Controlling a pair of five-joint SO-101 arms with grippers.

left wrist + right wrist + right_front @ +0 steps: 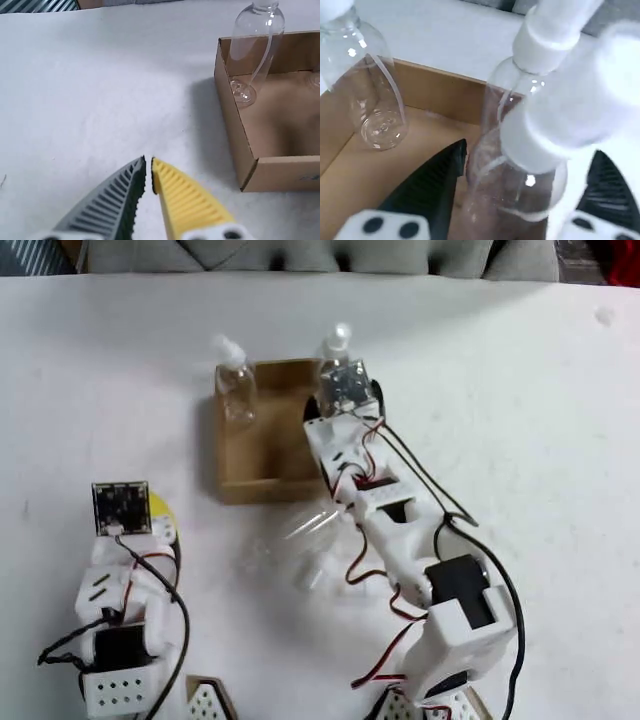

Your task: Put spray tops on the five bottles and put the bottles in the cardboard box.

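While idle on the near side, parks the left gripper (148, 167) low over bare worktop (90, 100), grey and yellow fingers drawn almost tip to tip on nothing; likely held back to leave the other arm room. Beyond those fingertips, off to the yellow finger's side: the cardboard box (285, 172), a side wall toward the fingers.

Between the two arms, short of the box: loose bottles (300, 528) lying on their sides, with apparent white spray tops (308, 575) beside them, partly hidden under the right arm (400, 530); too glassy to count. Seemingly laid out there as stock not yet capped.

Farther out, over the box's far corner: the right gripper (529, 150), black fingers spread to a bottle's width and seemingly open around a released bottle (515, 200), one finger against its side, the other close at the opposite side. Stands open around the clear body, leaving the white spray head free above the fingers, probably after setting it base first on the box floor. Just past the fingers, touching or nearly touching: a second bottle (507, 95), capped, upright in that same corner. Farthest, across the box floor on the touching finger's side: a third bottle (375, 100), capped, upright, tucked into the other far corner, presumably to save floor for the rest.

Calls next for lifting the open gripper away, leaving the bottle in the box
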